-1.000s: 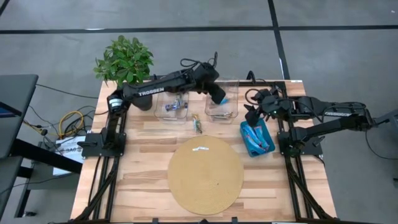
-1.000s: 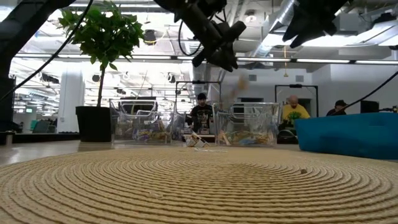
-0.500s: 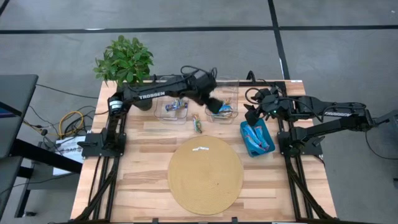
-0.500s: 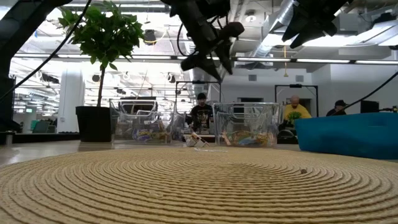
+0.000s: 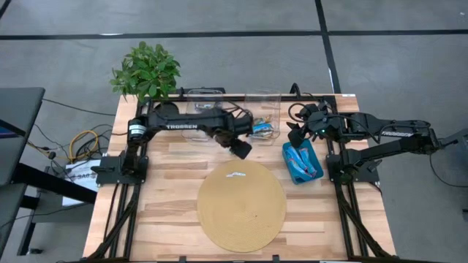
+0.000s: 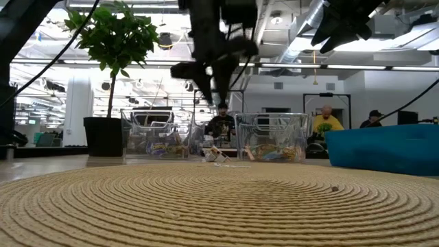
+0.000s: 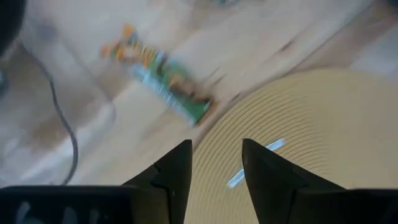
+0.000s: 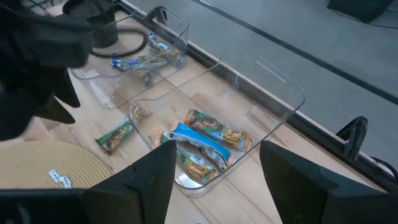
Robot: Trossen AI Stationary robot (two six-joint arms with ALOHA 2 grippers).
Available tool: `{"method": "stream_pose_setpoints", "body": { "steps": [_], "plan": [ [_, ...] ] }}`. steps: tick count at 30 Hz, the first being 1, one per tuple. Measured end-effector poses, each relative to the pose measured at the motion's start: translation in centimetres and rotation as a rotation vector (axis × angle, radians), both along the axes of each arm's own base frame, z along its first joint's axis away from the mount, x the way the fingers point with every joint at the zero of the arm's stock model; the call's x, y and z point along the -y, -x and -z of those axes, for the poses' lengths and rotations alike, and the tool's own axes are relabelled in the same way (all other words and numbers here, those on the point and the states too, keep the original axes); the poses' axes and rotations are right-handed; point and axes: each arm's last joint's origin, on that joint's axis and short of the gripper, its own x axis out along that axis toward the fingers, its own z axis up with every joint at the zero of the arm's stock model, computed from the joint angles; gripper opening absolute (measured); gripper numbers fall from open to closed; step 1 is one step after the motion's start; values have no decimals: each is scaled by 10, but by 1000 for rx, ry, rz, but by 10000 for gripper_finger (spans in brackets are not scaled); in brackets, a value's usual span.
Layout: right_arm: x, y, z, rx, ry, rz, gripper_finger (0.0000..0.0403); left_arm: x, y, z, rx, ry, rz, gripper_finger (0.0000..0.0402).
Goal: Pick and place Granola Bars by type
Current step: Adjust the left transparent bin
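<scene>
A loose green and orange granola bar (image 7: 165, 93) lies flat on the wood between the two clear bins, just off the mat's far edge. My left gripper (image 7: 214, 144) hovers over the mat's far edge, close beside that bar, open and empty. My right gripper (image 8: 217, 148) hangs open and empty above the far end of the teal tray (image 5: 287, 157), where blue bars (image 5: 303, 164) lie. The right-hand bin (image 8: 273, 81) holds green-orange bars (image 8: 221, 134) and a blue one (image 8: 196, 138). The left-hand bin (image 8: 168, 18) holds blue bars (image 8: 146, 59).
A round woven mat (image 5: 241, 208) covers the table's near middle, with a small white slip (image 7: 255, 163) on its far part. A potted plant (image 5: 145, 69) stands at the far left corner. My left arm (image 5: 183, 126) stretches across the left-hand bin. People stand in the room beyond.
My left gripper has swung from above the right-hand bin toward the table's near edge and slightly left, tipping to point down, and now hangs by the loose bar. It opened wider. My right arm kept still.
</scene>
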Motion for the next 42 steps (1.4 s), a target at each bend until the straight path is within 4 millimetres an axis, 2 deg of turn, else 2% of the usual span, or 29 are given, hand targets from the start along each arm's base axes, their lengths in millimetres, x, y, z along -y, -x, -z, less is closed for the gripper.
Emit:
{"method": "stream_pose_setpoints", "body": {
  "steps": [5, 9, 15, 19, 24, 28, 33, 38, 42],
  "plan": [
    [0, 0, 0, 0, -1, -1, 223, 4, 7, 37, -52, 75, -40, 123],
    [0, 0, 0, -1, -11, -13, 223, 12, 12, 36, 88, 82, -77, 111],
    [-1, 1, 1, -16, -13, -21, 223, 15, 53, 33, 296, 81, -228, 85],
    [-1, 1, 1, -18, -12, -21, 223, 13, 75, 48, 378, 101, -402, 69],
    [-1, 1, 1, -18, -12, -21, 223, 9, 72, 61, 449, 153, -474, 65],
    [-1, 1, 1, -17, -12, -21, 223, 1, 67, 69, 473, 137, -508, 86],
    [-1, 0, 1, -14, -12, -22, 223, -13, 68, 80, 440, 192, -606, 141],
    [-1, 0, 1, -11, -12, -22, 223, -18, 63, 91, 431, 239, -623, 195],
    [-1, 0, 1, -12, -12, -22, 223, -19, 61, 95, 434, 222, -631, 215]
  ]
}}
